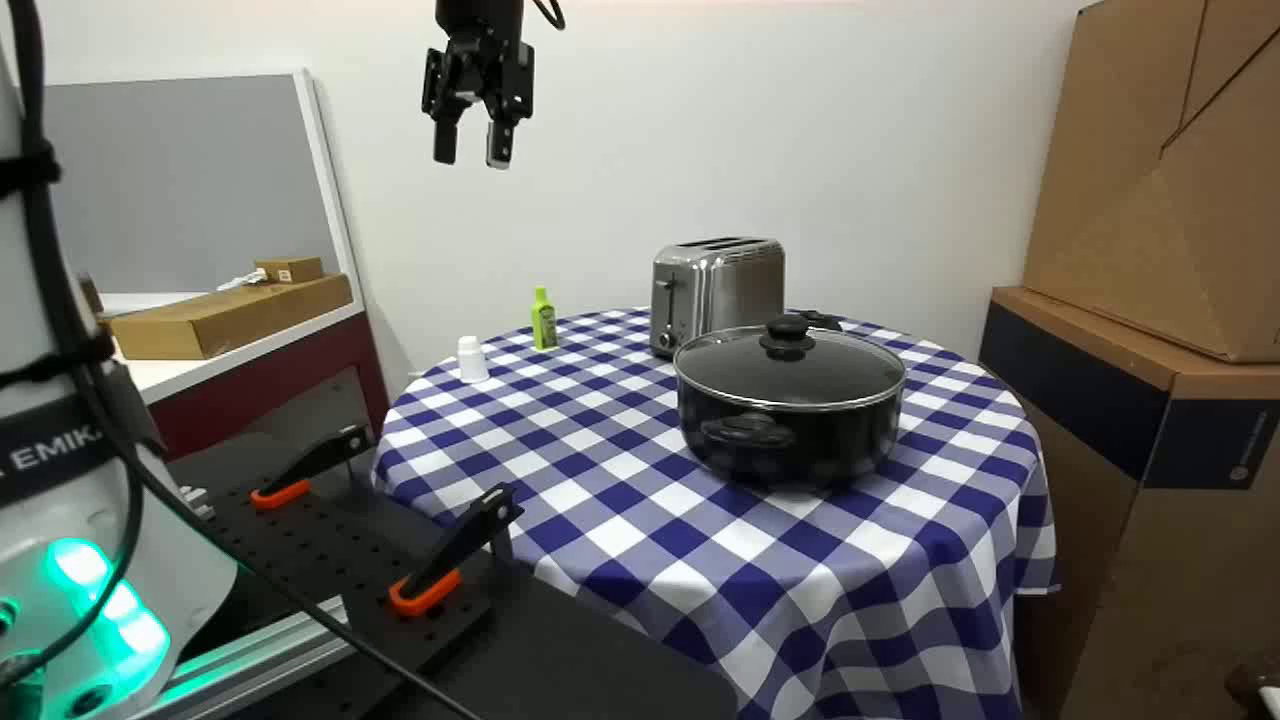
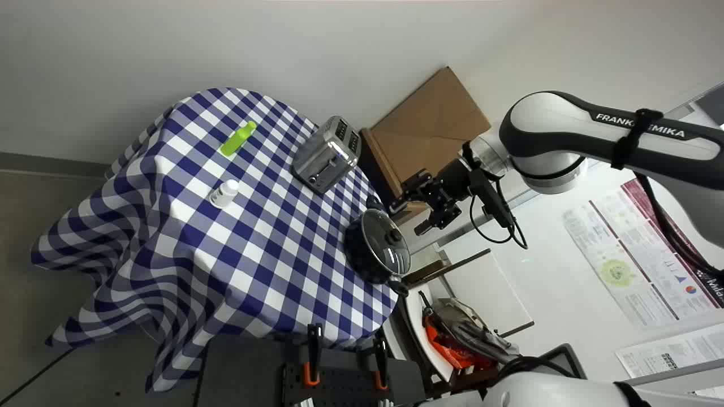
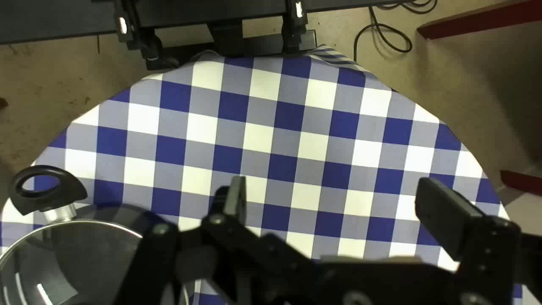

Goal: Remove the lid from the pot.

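The see-through glass lid (image 1: pixel 740 375) with its dark knob (image 1: pixel 787 336) lies on the black pot (image 1: pixel 800 445). The lid (image 2: pixel 380 240) and the pot (image 2: pixel 357 254) also show in an exterior view. In the wrist view the lid (image 3: pixel 93 258) is at the lower left, with one pot handle (image 3: pixel 48 190) above it; its knob is out of the picture. My gripper (image 1: pixel 471 162) is open and empty, high above the table and apart from the pot. It also shows in an exterior view (image 2: pixel 407 219) and the wrist view (image 3: pixel 332 186), with bare tablecloth between its fingers.
A steel toaster (image 1: pixel 718 290) stands behind the pot on the checkered tablecloth (image 1: pixel 620 500). A green bottle (image 1: pixel 543 320) and a white bottle (image 1: pixel 471 360) stand farther left. Black clamps (image 1: pixel 460 550) hold at the table's near edge. Cardboard boxes (image 1: pixel 1150 200) are stacked beside the table.
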